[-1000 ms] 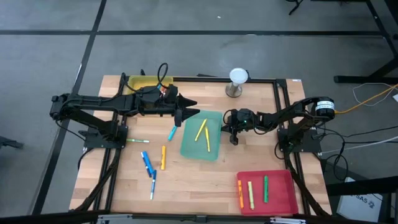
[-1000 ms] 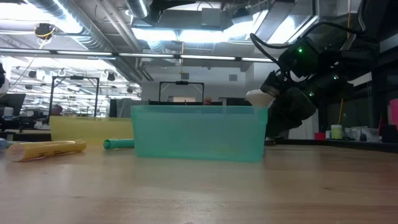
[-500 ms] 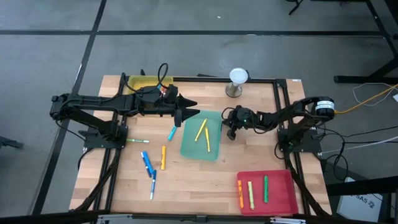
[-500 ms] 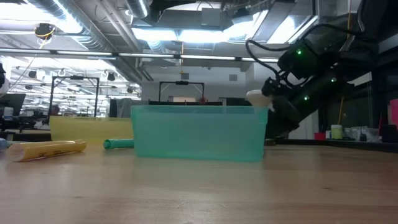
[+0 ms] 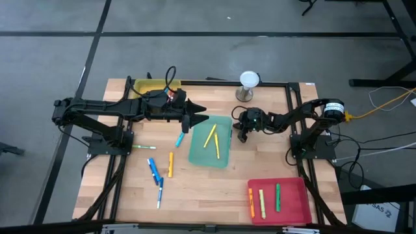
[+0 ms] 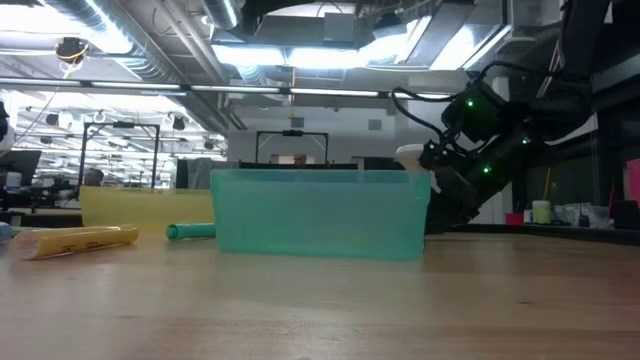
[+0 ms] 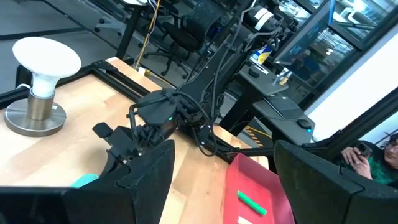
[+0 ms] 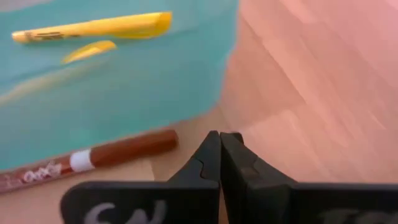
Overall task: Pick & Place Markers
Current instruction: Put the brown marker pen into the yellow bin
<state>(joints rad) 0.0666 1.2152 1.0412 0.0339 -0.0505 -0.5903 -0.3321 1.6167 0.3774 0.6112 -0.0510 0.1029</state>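
Right gripper [image 5: 242, 137] closed, empty, beside green tray [image 5: 224, 158]; brown marker [image 8: 106, 154] near

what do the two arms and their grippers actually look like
Both arms are dark, near-black jointed links with black cables looped along them. The left gripper ends in two broad, flat dark fingers. The right gripper has slimmer black fingers with notched inner edges and white lettering on its body; green indicator lights glow on its wrist in the low view.
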